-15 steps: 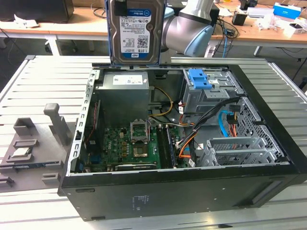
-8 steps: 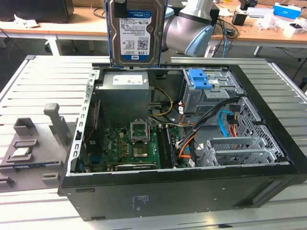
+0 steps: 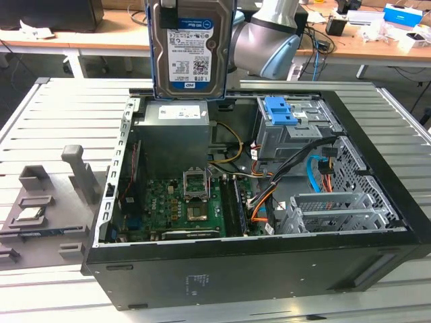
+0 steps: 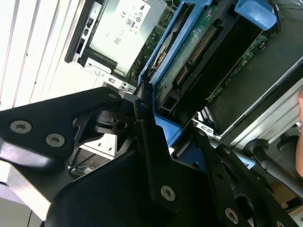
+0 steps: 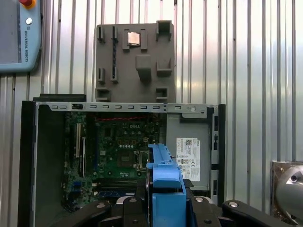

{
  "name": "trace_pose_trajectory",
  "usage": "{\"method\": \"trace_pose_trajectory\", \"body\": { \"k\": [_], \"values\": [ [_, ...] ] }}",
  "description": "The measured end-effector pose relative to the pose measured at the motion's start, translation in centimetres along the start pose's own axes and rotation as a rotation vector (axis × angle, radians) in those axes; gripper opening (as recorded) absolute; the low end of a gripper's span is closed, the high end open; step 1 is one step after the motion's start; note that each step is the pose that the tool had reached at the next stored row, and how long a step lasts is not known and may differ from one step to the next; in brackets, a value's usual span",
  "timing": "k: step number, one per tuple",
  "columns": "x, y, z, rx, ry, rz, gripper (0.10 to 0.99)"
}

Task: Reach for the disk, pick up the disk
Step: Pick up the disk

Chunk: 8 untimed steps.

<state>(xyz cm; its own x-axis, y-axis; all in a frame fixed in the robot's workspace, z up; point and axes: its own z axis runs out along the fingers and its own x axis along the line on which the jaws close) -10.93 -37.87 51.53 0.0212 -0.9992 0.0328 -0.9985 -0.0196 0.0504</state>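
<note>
My hand (image 5: 166, 201) gripped the disk (image 3: 193, 47) by its blue bracket (image 5: 165, 172), upright above the open computer case (image 3: 269, 269) (motherboard (image 3: 175, 200) and cables (image 3: 260, 202) lay inside).

The disk (image 3: 190, 50) hangs upright above the open computer case (image 3: 269, 269), its white-and-blue label facing the camera and its blue bracket showing along both edges. Behind it, towards the exterior view's right, is the grey robot arm (image 3: 266, 40). Inside the case lie a power supply (image 3: 174, 128), a green motherboard (image 3: 182, 205) and a blue latch (image 3: 281, 111) on a metal cage. The case stands on a slatted metal table (image 3: 67, 114). On the exterior view's left, a grey fixture (image 3: 67, 235) carries a small square chip (image 3: 30, 214).
</note>
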Motion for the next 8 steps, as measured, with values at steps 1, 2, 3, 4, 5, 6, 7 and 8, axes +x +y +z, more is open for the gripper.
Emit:
{"method": "trace_pose_trajectory", "body": {
  "k": [1,2,3,4,5,6,7,8],
  "values": [
    [0.13,0.0,0.0,0.0,0.0,0.0,0.369],
    [0.21,0.01,0.01,0.0,0.0,0.0,0.369],
    [0.32,0.01,0.01,0.0,0.0,0.0,0.369],
    [0.41,0.01,0.01,0.0,0.0,0.0,0.369],
    [0.52,0.01,0.02,0.0,0.0,0.0,0.369],
    [0.61,0.01,0.02,0.0,0.0,0.0,0.369],
    [0.76,0.01,0.03,0.0,0.0,0.0,0.369],
    [0.92,0.02,0.03,0.0,0.0,0.0,0.369]
  ]
}}
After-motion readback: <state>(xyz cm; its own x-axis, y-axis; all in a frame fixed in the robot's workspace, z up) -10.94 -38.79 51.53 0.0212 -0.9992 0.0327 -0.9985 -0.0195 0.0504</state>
